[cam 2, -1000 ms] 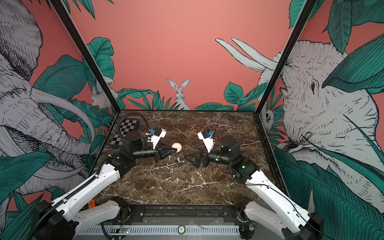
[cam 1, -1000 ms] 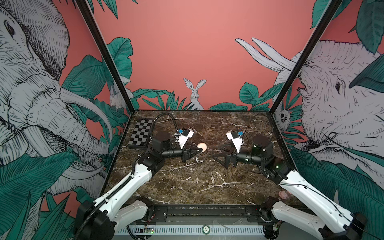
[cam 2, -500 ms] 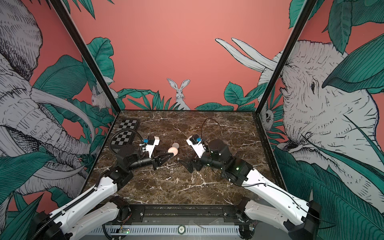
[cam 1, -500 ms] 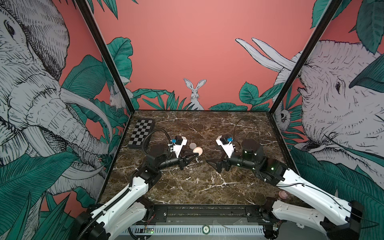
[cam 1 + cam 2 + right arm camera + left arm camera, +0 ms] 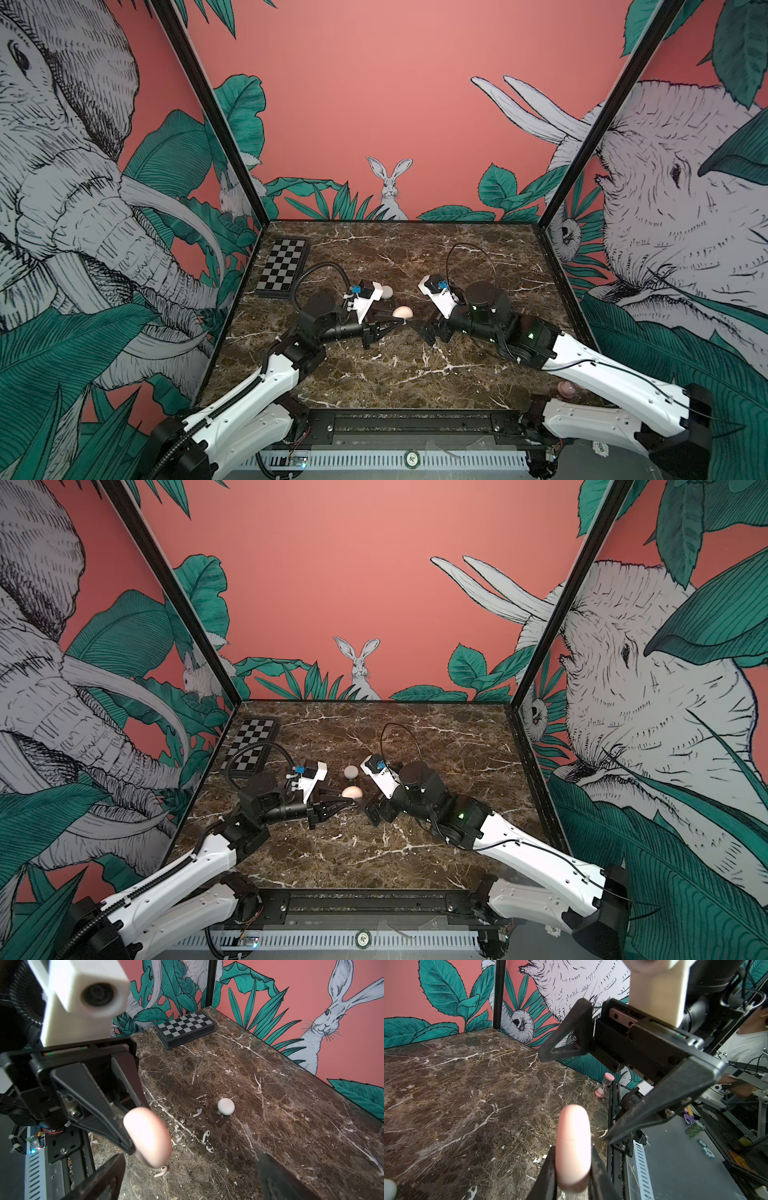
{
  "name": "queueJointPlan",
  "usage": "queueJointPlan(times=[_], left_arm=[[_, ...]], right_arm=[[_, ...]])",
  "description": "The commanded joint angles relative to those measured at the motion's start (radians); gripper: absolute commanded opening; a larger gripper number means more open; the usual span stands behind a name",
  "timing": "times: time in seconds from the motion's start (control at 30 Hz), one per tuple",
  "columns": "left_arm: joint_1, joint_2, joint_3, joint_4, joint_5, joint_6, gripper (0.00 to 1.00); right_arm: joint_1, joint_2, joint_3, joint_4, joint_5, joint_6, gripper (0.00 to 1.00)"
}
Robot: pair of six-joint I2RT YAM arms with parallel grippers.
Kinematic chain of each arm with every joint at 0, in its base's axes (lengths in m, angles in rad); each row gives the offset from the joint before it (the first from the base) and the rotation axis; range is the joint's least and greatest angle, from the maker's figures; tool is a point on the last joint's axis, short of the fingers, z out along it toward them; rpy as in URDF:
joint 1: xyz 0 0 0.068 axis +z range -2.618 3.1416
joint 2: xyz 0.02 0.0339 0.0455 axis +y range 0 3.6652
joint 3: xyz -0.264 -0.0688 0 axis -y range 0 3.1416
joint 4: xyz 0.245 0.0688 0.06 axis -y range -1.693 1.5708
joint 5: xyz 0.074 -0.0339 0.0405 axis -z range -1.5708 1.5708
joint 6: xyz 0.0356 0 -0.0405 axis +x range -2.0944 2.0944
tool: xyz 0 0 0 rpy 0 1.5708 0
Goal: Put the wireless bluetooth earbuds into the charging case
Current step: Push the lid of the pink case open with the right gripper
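Moved: left claw (image 5: 391, 322) back and right claw (image 5: 574, 1098) sideways, closer together;
Grip: left claw pinches pink case (image 5: 403, 312) edgewise, presenting it;
Opposite: right claw wide, probably to open it;
Earbuds (image 5: 197, 1112): loose on counter (image 5: 291, 1115).

Marble table (image 5: 478, 257) far right lies bare; chessboard (image 5: 282, 268) blocks far-left corner, earbuds (image 5: 206, 1135) dot the middle

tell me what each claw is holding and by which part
The left claw pinches the pink charging case across its broad faces near one end; most of it sticks out past the tips. The open right claw holds nothing.
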Motion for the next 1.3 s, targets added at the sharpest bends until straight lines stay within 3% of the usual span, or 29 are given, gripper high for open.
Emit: queueJointPlan(times=[0.0,0.6,1.27], left_arm=[[-0.004,-0.008,0.014,0.009,0.032,0.016,0.0],[-0.007,-0.027,-0.003,0.052,0.074,0.006,0.0],[-0.01,-0.056,-0.004,0.021,0.072,0.057,0.0]], right_arm=[[0.01,-0.001,0.019,0.045,0.028,-0.006,0.98],[0.01,0.004,0.015,0.054,0.147,0.022,0.98],[0.009,-0.021,0.009,0.064,0.182,0.035,0.98]])
